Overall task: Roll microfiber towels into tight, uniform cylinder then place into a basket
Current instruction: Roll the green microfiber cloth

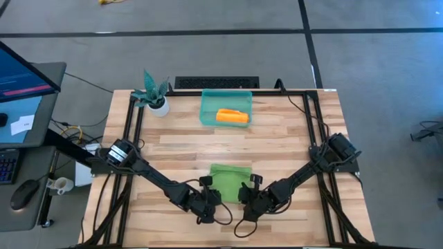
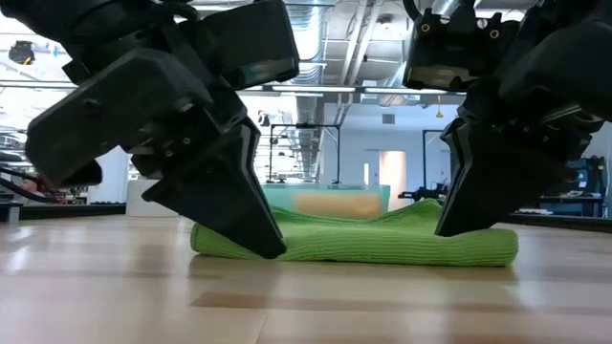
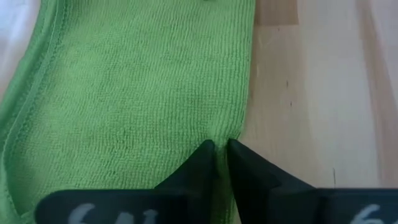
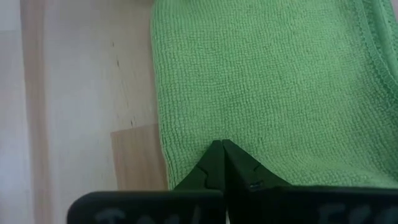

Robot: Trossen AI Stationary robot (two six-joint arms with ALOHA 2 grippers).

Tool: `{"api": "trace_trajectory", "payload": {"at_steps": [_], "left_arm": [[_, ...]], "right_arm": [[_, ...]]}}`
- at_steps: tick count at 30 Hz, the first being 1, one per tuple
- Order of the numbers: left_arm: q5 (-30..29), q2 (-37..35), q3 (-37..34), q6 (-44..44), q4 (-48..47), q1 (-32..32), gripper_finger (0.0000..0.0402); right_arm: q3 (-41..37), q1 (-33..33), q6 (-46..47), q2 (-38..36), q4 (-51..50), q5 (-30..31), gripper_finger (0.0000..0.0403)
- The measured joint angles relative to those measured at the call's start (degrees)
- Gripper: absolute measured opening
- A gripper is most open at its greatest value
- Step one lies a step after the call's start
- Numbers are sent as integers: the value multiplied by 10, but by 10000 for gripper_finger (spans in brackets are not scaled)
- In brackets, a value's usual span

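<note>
Inside teal basket (image 1: 225, 99), 1 rolled orange towel (image 1: 232, 116)

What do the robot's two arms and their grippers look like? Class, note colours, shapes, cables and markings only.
Both arms are dark, nearly black, built of slim jointed segments. The left arm's base joint has a light silvery ring. Dark cables loop on the table near both wrists. The left gripper and the right gripper each end in two black wedge-shaped fingers tapering to points. Blurred pale markings show on the gripper bodies, unreadable.

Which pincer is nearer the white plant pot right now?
Left. The left pincer grips the green towel's near edge on the plant pot's side; the right pincer grips the same edge farther away.
</note>
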Motion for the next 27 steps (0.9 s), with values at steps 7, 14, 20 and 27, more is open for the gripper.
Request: {"api": "trace_trajectory", "payload": {"at_steps": [7, 14, 20, 27], "left_arm": [[10, -1, -1, -14, -11, -3, 19], [14, -3, -1, -12, -19, -7, 17], [18, -30, -4, -12, -65, -15, 17], [-13, -49, -5, -12, -68, -35, 17]], "right_arm": [[0, 0, 0, 0, 0, 0, 10], [0, 0, 0, 0, -2, 0, 12], [0, 0, 0, 0, -4, 0, 10], [0, 0, 0, 0, -8, 0, 12]]}}
